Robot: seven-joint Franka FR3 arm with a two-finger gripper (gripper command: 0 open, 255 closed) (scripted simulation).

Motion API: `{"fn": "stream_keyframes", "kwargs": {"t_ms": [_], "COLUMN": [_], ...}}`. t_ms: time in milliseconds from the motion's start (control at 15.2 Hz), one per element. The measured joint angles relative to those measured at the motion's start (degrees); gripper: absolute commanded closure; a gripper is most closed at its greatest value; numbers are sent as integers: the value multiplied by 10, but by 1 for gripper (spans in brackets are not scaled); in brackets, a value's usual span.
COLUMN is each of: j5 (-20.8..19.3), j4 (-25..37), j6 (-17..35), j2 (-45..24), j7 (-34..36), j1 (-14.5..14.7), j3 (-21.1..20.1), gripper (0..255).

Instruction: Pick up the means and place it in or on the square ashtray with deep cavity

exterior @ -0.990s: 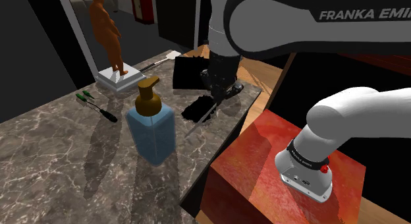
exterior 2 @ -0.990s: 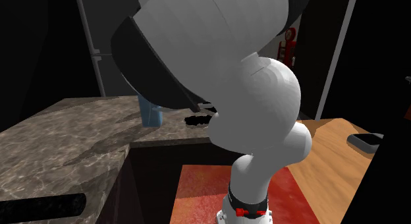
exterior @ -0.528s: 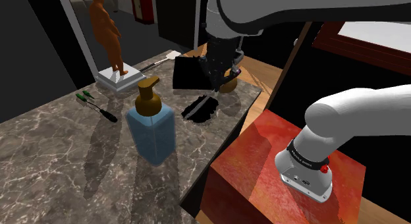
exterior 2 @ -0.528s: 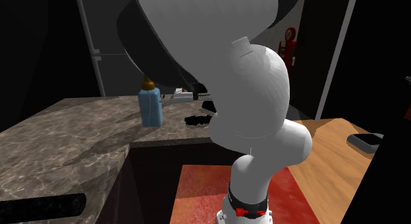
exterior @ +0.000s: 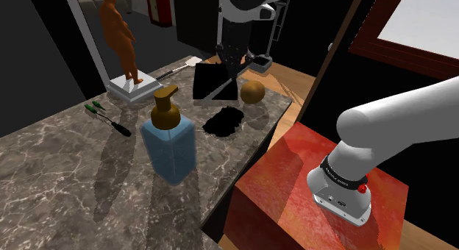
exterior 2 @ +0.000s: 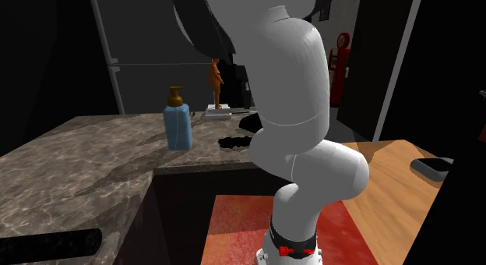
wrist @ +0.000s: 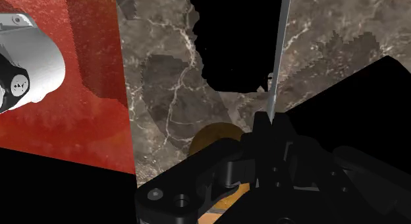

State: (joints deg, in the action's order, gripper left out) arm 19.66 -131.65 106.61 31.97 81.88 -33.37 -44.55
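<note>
The means is a thin grey blade-like tool (wrist: 279,51). It sticks out from between the fingers of my gripper (wrist: 267,124), which is shut on it. In the shoulder view my gripper (exterior: 234,63) hangs above the back of the marble counter, just over the black square ashtray (exterior: 210,83) and beside a brown ball (exterior: 252,91). That ball (wrist: 212,141) shows right under the fingers in the wrist view. A flat, ragged black thing (exterior: 223,122) lies on the counter nearer the stand.
A blue soap bottle (exterior: 169,142) with a brown pump stands mid-counter. An orange figurine (exterior: 119,35) on a white base, green-handled screwdrivers (exterior: 103,112) and a white-tipped tool (exterior: 180,68) lie farther back. The red-topped stand (exterior: 294,175) adjoins the counter edge.
The arm has risen and swung back from the ragged black thing toward the ashtray and ball, carrying the thin grey tool with it.
</note>
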Motion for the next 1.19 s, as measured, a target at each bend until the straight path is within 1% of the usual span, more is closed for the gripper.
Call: {"fn": "stream_keyframes", "kwargs": {"t_ms": [264, 396, 528, 660, 792, 858, 924, 1056, 1188], "j5": [-49, -80, -107, -150, -190, -220, -236, -285, -300], "j4": [55, 86, 114, 158, 197, 226, 242, 295, 301], "j6": [18, 27, 29, 29, 24, 20, 15, 1, 5], "j2": [-80, -127, -164, -222, -273, -312, -331, -393, -410], "j7": [-8, -5, -5, 12, 26, 41, 44, 63, 65], "j1": [-54, -81, -101, -122, -133, -136, -137, -129, -127], "j3": [-14, -26, -32, -49, -58, -65, -65, -64, -60], "gripper": [255, 255, 255, 255, 255, 255, 255, 255, 255]}}
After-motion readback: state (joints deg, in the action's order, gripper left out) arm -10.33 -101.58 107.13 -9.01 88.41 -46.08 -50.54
